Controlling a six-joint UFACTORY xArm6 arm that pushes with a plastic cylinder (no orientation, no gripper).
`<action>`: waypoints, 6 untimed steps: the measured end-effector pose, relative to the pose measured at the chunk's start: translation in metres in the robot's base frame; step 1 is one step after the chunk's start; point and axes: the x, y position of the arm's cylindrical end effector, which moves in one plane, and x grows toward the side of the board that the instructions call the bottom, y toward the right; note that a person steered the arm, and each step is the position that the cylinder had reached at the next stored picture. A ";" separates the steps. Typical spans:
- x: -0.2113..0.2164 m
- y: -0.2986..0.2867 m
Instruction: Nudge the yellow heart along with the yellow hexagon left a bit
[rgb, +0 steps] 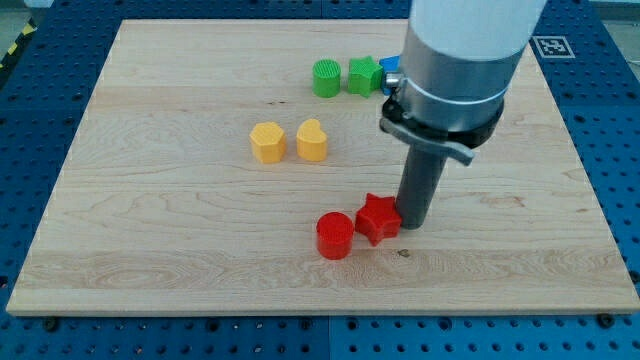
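My tool is a plain dark rod with no jaws to part or close, and my tip (414, 224) rests on the bench (150, 250) at the view's lower right of centre. It is pressed against the right side of the red star (378, 217), with nothing held. Just to the view's left of that star, touching it or nearly so, sits the red cylinder (335, 235).

The yellow heart (312, 141) and the yellow hexagon (267, 142) stand side by side near the middle of the bench, the hexagon on the view's left and the heart on its right, with a narrow gap between them. Both lie up and to the view's left of my tip, well apart from it. The red star and red cylinder lie below the yellow pair, towards the view's bottom, not directly between my tip and the heart.

Near the view's top, a green cylinder (326, 78) and a green star (363, 76) sit close together, and a blue block (389, 68) just to their right is largely hidden behind my arm's pale housing, so I cannot tell its shape. The bench to the view's left of the hexagon carries no blocks.
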 end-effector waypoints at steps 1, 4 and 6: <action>0.016 -0.016; -0.098 0.007; -0.129 -0.073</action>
